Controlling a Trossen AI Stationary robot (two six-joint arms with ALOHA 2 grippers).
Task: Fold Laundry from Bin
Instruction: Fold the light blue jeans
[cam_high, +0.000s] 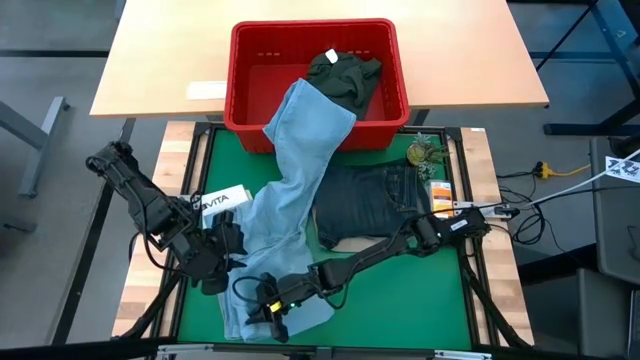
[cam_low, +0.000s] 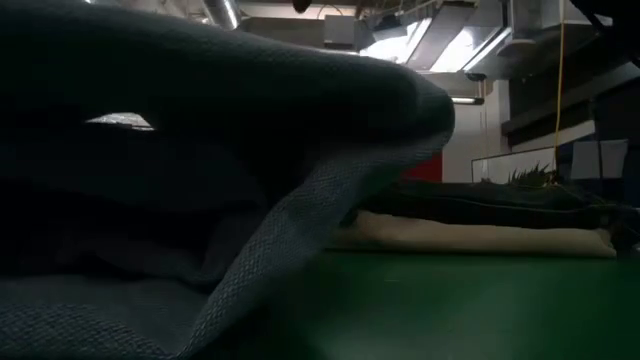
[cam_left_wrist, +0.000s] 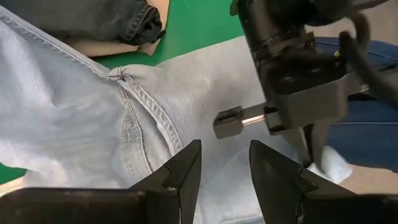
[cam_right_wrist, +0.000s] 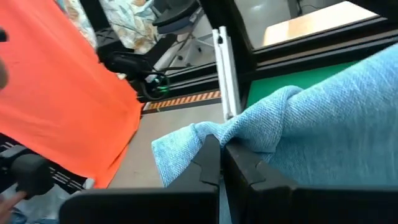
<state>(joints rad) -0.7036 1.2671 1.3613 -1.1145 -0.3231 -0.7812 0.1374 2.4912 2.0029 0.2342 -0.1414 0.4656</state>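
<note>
The right pincer (cam_high: 272, 312) is down at the near edge of the table, its two dark fingers (cam_right_wrist: 208, 163) pressed together on a bunched fold of the light blue jeans (cam_high: 290, 190); in the right wrist view the denim puckers up on both sides of the closed tips. The left pincer (cam_high: 232, 240) sits just left of those jeans, about midway along their length, with its fingers (cam_left_wrist: 186, 171) standing partly apart and nothing between them. It hangs over the pale fabric, and its wrist view looks across a seam of the jeans to the right arm's gripper body beyond.

The light blue jeans run in a long diagonal band from the red bin (cam_high: 250, 110), where one end hangs over the near rim, down across the green table (cam_high: 400, 290) to the near edge, where the right pincer grips them. The bin stands at the far side, straddling the green mat and the wooden tabletop behind it, and a dark olive-green piece (cam_high: 343, 75) lies in its right half.

Right of the blue jeans, a pair of dark navy jeans (cam_high: 375, 200) lies folded on the mat, resting on top of beige trousers (cam_low: 480, 237); the low view shows the dark layer stacked on the pale one. In that low view the light blue denim drapes close across most of the left side.
</note>
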